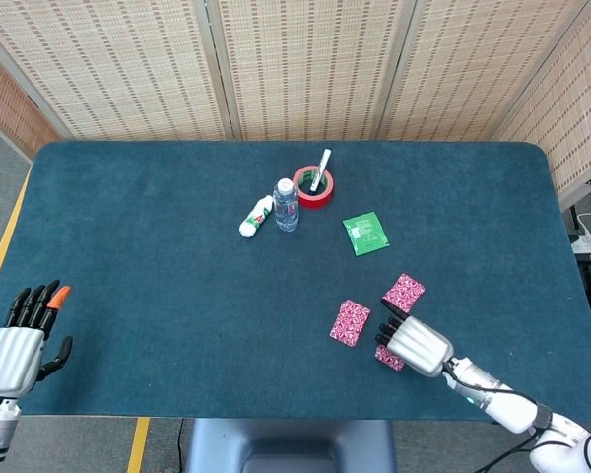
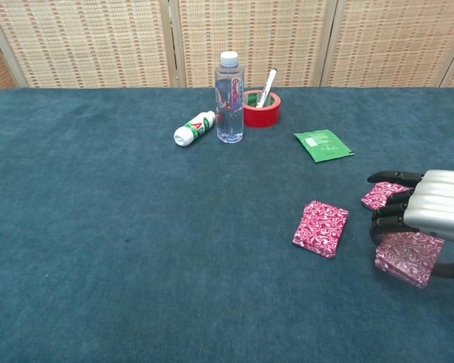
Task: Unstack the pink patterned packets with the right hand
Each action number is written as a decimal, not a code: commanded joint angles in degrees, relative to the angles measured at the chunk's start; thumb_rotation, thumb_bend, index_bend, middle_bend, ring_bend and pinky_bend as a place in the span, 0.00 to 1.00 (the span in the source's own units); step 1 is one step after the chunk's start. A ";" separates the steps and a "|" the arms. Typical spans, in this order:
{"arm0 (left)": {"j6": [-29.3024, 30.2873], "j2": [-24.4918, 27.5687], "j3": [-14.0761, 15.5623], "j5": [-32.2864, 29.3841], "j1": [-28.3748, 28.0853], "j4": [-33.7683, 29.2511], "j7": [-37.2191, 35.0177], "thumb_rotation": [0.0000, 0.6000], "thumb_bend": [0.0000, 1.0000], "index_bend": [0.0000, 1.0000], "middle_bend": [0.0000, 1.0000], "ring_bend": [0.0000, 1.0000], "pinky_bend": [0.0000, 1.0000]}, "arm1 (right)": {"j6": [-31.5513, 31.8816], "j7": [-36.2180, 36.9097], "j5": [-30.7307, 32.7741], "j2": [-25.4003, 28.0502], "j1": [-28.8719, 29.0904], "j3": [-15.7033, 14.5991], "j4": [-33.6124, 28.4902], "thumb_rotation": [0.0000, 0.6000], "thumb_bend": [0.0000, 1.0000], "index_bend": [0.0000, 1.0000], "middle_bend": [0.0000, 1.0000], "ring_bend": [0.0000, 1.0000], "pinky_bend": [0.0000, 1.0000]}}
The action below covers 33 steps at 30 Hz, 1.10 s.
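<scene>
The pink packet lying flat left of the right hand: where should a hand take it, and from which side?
The pink packet lies flat on the table, thin, with nothing touching it. Best to come from above and pinch across its two long edges, probably tipping one edge up first, since there is little height to grip. The right hand is busy with another packet.

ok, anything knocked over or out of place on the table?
Only the small white bottle lies on its side, left of the upright water bottle. A marker leans in the red tape roll. Three pink packets lie apart, one under the right hand.
</scene>
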 commanded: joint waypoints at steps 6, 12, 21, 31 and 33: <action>-0.08 0.16 0.17 0.18 0.02 0.04 -0.37 1.00 0.46 0.00 0.00 0.00 0.00 | -0.61 0.42 -0.14 -1.20 -0.35 0.46 1.25 1.00 0.19 0.22 0.39 0.30 0.00; -0.22 0.34 0.48 0.71 -0.09 0.12 -0.94 1.00 0.46 0.00 0.00 0.00 0.00 | -1.07 1.38 -0.50 -0.79 -0.22 0.37 0.97 1.00 0.19 0.00 0.22 0.20 0.00; -0.22 0.25 0.48 0.70 -0.11 0.00 -0.65 1.00 0.46 0.00 0.00 0.00 0.00 | -3.79 -1.12 2.25 1.66 -0.65 1.00 -2.72 1.00 0.19 0.00 0.14 0.14 0.00; 1.66 0.10 0.25 1.51 0.36 0.26 -1.11 1.00 0.46 0.00 0.00 0.00 0.00 | 16.46 3.02 10.52 4.38 -11.39 8.18 -9.74 1.00 0.19 0.00 0.10 0.03 0.00; 2.01 0.12 0.42 1.79 0.55 0.35 -1.22 1.00 0.46 0.00 0.00 0.00 0.00 | 20.56 0.68 14.67 4.19 -15.47 9.10 -11.53 1.00 0.19 0.00 0.06 0.00 0.00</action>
